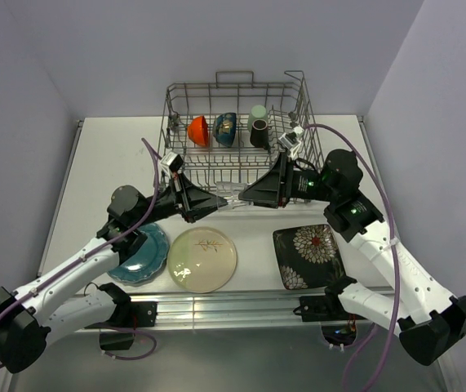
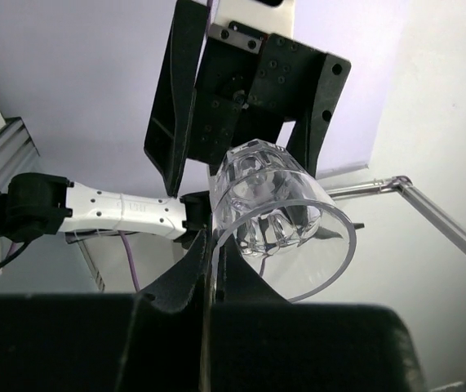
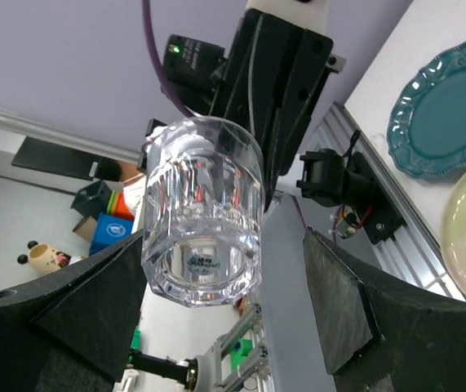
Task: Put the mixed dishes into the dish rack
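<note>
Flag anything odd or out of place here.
Only the clear glass: it hangs sideways in mid-air before the dish rack, left fingers pinching its rim, right fingers open around its base. Nothing looks spilled or broken.

White surface (image 1: 102, 163), matte, boxed in on three sides by plain lavender-grey panels: back wall (image 1: 216, 41), left wall (image 1: 12, 122), right wall (image 1: 445, 98). Thin metal strip (image 1: 65, 184) along the surface's left edge. Silver grooved rail (image 1: 233, 304) across the near edge. Light even and soft, shadows faint. Right wrist view: open room beyond, blurred. Blue box (image 3: 106, 233) against a black box (image 3: 94, 196), something orange between them. Cream spotted object (image 3: 45, 257) nearby, toy or mug, cannot tell. Dark flat panel (image 3: 53, 155) above.
</note>
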`<state>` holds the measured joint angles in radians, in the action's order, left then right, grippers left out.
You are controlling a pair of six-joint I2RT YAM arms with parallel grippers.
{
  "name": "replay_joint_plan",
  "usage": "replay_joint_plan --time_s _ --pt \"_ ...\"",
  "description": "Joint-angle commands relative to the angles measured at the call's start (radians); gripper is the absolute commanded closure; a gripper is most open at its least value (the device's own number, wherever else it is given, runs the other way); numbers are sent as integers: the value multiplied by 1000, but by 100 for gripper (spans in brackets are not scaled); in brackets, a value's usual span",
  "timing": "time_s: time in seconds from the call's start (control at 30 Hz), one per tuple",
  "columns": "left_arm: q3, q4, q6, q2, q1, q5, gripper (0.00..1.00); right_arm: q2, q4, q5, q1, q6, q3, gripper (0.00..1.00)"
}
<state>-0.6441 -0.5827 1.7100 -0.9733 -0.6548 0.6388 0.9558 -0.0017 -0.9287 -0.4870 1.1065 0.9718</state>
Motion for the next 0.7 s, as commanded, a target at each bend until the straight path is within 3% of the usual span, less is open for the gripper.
replay_joint_plan --time_s 0.0,0.17,0.27,0.37,0.4,0.43,0.5,0.53,0.6,0.63,0.67 --pt "11 -149 45 13 1 15 100 3 144 1 -4 59 -13 19" --pt "27 -169 57 12 4 22 100 15 206 1 -2 98 -25 21" --pt "26 -163 59 7 9 35 100 21 200 8 -2 96 -15 33" --pt "24 -160 60 1 20 45 100 34 192 5 -4 92 4 68" --pt "21 -154 56 -1 26 51 100 38 175 11 -4 87 11 96" --pt "15 -144 51 -1 27 55 99 46 163 13 -5 81 33 100" --pt "5 -112 39 -5 38 59 84 57 135 16 -7 56 54 100" --pt "1 -97 33 -4 44 58 59 69 123 22 -10 49 77 100" --pt "-15 -34 5 5 66 58 30 86 82 33 -9 13 106 100" --pt "-26 10 -16 21 78 56 6 109 59 54 -9 -34 148 100" --pt "-41 67 -74 33 105 49 1 121 -31 73 -9 -69 175 100"
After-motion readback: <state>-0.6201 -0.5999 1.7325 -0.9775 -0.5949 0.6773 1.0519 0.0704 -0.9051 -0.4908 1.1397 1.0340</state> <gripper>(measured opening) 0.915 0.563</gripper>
